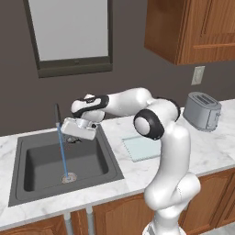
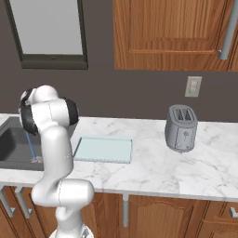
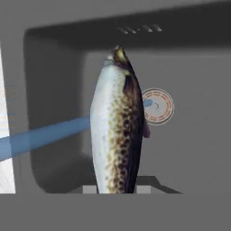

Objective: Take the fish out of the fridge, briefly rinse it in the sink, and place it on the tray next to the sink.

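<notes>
Gripper (image 1: pixel 75 137) closed on the fish (image 3: pixel 116 131), held over the sink (image 1: pixel 27 183) basin. Blue water stream (image 1: pixel 62 153) runs from faucet (image 1: pixel 57 114) to drain (image 3: pixel 157 106), passing just behind the fish. Tray (image 2: pixel 103 149) on counter (image 2: pixel 186 172) beside sink.

The fish (image 3: pixel 116 135) is silvery-white along 1 flank, mottled brown and dark along the other, with a yellowish head tip. The sink (image 1: pixel 41 163) is dark grey, its drain (image 3: pixel 157 106) pale with orange-red rings. The water stream (image 1: pixel 62 153) is blue. The tray (image 2: pixel 103 149) is pale blue-grey, the toaster (image 2: pixel 181 128) silver-grey, the counter (image 2: pixel 158 169) white grey-veined marble.
</notes>
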Tool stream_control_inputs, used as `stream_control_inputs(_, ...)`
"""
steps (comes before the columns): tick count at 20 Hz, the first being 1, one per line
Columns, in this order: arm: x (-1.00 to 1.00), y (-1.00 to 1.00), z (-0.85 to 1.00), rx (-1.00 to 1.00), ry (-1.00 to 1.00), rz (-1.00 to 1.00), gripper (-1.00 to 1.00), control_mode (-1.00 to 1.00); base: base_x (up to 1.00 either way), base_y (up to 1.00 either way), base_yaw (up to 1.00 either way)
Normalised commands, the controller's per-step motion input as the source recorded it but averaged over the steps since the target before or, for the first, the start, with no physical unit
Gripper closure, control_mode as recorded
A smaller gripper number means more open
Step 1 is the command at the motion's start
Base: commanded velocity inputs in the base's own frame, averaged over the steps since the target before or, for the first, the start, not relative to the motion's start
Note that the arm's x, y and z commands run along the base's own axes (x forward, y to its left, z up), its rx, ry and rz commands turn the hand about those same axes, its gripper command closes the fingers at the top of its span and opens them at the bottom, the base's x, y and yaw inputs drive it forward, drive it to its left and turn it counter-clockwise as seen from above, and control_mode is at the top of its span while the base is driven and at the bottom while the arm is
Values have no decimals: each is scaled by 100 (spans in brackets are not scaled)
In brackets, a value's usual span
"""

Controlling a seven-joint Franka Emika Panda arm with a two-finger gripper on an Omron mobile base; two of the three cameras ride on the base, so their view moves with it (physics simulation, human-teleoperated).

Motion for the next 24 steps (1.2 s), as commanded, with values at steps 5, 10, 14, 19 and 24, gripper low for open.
stream_control_inputs(5, -100, -56, 47, 0, -4, -45, 100, -100, 0, 0, 0)
stream_control_inputs(10, -100, -61, 50, -7, -1, -42, 100, -100, 0, 0, 0)
stream_control_inputs(14, -91, -62, 58, -20, 0, -35, 100, -100, 0, 0, 0)
stream_control_inputs(19, -38, -52, 56, -29, 12, -39, 100, -100, 0, 0, 0)
stream_control_inputs(24, -29, -58, 34, -9, 24, -52, 100, -100, 0, 0, 0)
